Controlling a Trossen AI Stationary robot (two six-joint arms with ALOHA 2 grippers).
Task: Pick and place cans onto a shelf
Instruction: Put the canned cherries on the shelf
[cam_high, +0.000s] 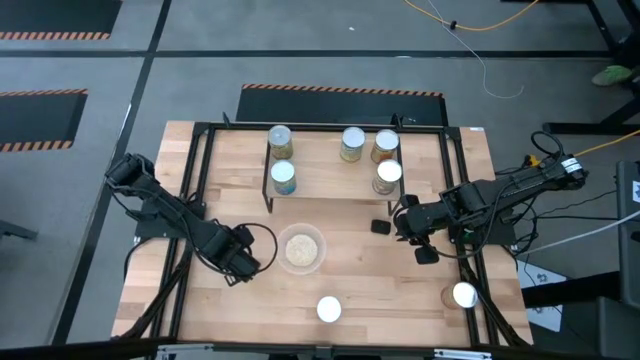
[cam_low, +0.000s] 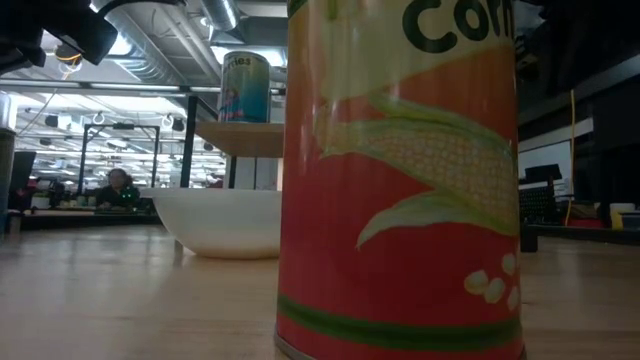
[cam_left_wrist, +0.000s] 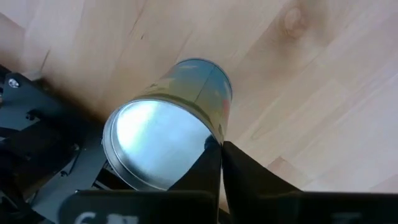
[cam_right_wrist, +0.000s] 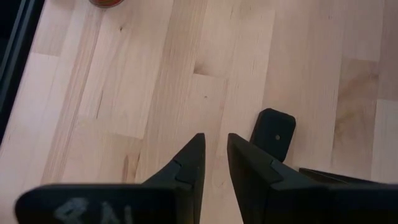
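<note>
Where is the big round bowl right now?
In the high view the bowl sits on the wooden table near its middle, just right of the left gripper, in front of the shelf holding cans.

A: What did the right wrist camera catch?

B: The right gripper (cam_right_wrist: 214, 163) hung over the bare wooden table (cam_right_wrist: 155, 74), its two dark fingers (cam_right_wrist: 189, 165) a narrow gap apart, nothing between them.

A: Anything near it?

B: A small black block (cam_right_wrist: 273, 134) lay on the wood just beside the fingertips. Well apart from them, an orange-red can (cam_right_wrist: 107, 2) only just showed, and a black frame rod (cam_right_wrist: 15, 56) ran along the table's edge.
</note>
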